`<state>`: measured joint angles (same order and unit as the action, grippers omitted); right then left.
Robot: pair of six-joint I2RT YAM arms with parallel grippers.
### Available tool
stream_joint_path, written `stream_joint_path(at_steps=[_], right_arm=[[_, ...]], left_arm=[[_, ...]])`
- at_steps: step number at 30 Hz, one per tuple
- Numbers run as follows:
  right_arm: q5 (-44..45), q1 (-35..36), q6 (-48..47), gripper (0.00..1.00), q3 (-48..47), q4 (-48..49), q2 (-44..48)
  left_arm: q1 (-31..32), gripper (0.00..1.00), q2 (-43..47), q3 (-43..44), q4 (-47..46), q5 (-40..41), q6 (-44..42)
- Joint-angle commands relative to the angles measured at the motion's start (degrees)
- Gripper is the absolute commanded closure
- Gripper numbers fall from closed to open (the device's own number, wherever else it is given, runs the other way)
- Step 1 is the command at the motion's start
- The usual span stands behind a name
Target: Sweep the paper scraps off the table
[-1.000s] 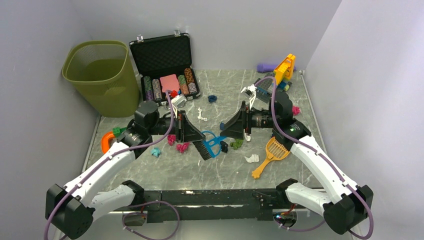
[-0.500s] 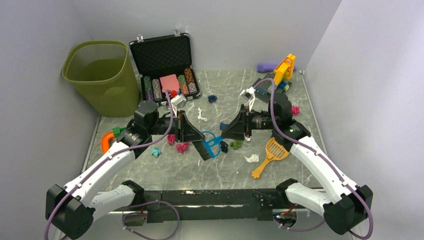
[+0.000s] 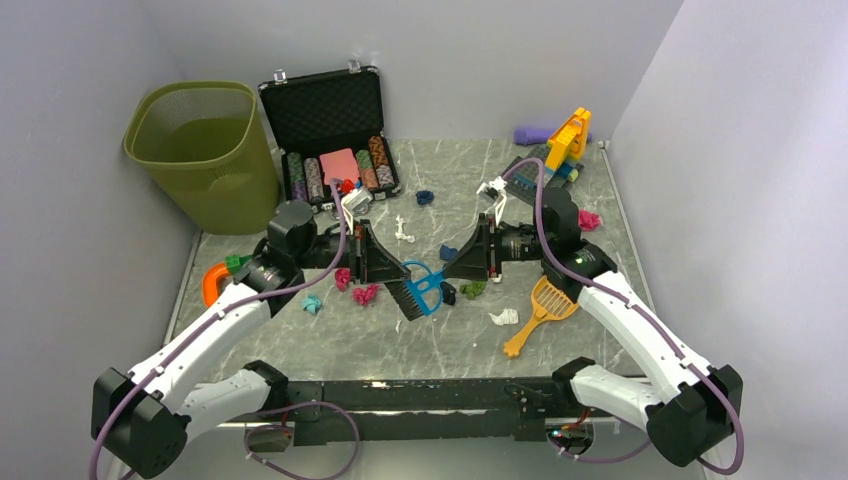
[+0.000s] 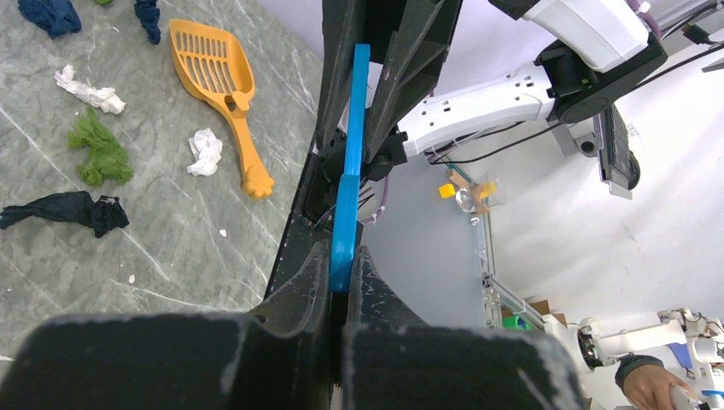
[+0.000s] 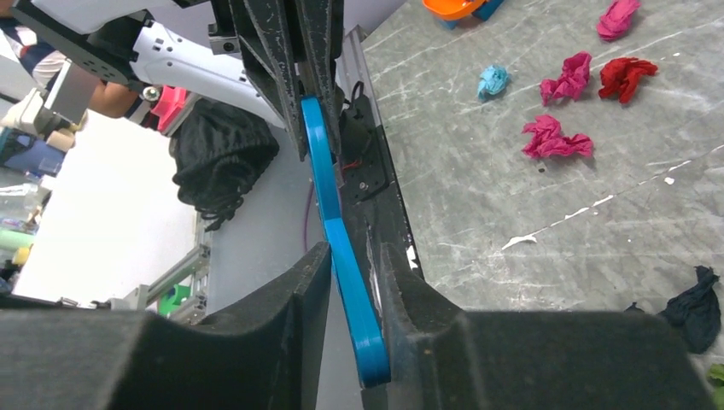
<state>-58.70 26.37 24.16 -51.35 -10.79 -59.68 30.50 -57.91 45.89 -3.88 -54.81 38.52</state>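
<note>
A blue brush (image 3: 420,288) with black bristles hangs over the middle of the table (image 3: 400,345). My left gripper (image 3: 396,268) is shut on its flat blue handle (image 4: 352,137). My right gripper (image 3: 448,268) faces it from the right. Its fingers straddle the same handle (image 5: 320,171), which leans on one pad with a narrow gap at the other. Paper scraps lie around: pink wads (image 3: 364,294), a teal one (image 3: 312,303), green (image 3: 473,288), black (image 3: 448,293), white (image 3: 504,317). The wrist views show green (image 4: 102,154), white (image 4: 205,151), pink (image 5: 555,141) and red (image 5: 627,77) scraps.
An orange slotted scoop (image 3: 545,305) lies right of centre. A green mesh bin (image 3: 205,150) stands back left beside an open black case of poker chips (image 3: 335,130). Toy bricks (image 3: 562,145) sit back right. An orange clamp (image 3: 213,282) lies at the left edge.
My right gripper has stayed at the brush handle and its jaws have narrowed around it. The left gripper has kept its hold and place.
</note>
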Motion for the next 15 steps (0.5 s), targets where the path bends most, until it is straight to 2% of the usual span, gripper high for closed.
stream_joint_path(at_steps=[1, 4, 6, 7, 8, 9, 11, 12, 14, 15], right_arm=[[-1.5, 0.5, 0.1, 0.72, 0.2, 3.3, 0.1], [-1.9, 0.8, 0.3, 0.81, 0.1, 3.6, 0.2], [-2.1, 0.9, 0.4, 0.96, 0.0, 3.6, 0.2], [-1.8, 0.9, 0.2, 1.00, -0.2, 3.2, 0.2], [-1.5, 0.9, -0.2, 1.00, -0.5, 2.5, 0.3], [-0.9, 0.9, -0.5, 1.00, -0.8, 1.6, 0.4], [2.1, 0.9, -1.8, 1.00, -1.8, -1.8, 0.6], [4.7, 0.9, -2.9, 1.00, -2.7, -4.3, 0.7], [14.1, 0.9, -5.1, 1.00, -5.8, -11.1, 0.7], [19.3, 0.9, -5.8, 1.00, -6.9, -13.9, 0.5]], left_arm=[[-0.2, 1.00, 0.0, 1.1, -3.7, -2.2, 0.7], [-0.2, 1.00, 0.0, 1.0, -3.5, -2.0, 0.5], [-0.2, 1.00, -0.1, 1.0, -3.3, -1.8, 0.4], [-0.2, 1.00, -0.1, 1.0, -3.0, -1.5, 0.3], [-0.3, 1.00, -0.1, 1.2, -2.5, -1.1, -0.1], [-0.3, 0.96, -0.2, 1.5, -1.0, -0.3, -0.7], [-0.8, 0.63, -0.1, 2.6, 4.2, 2.8, -2.9], [-1.1, 0.43, 0.1, 3.2, 7.4, 5.1, -4.3], [-1.6, 0.06, 1.2, 4.2, 12.7, 11.8, -7.0], [-1.7, 0.01, 1.8, 4.6, 15.2, 15.1, -8.5]])
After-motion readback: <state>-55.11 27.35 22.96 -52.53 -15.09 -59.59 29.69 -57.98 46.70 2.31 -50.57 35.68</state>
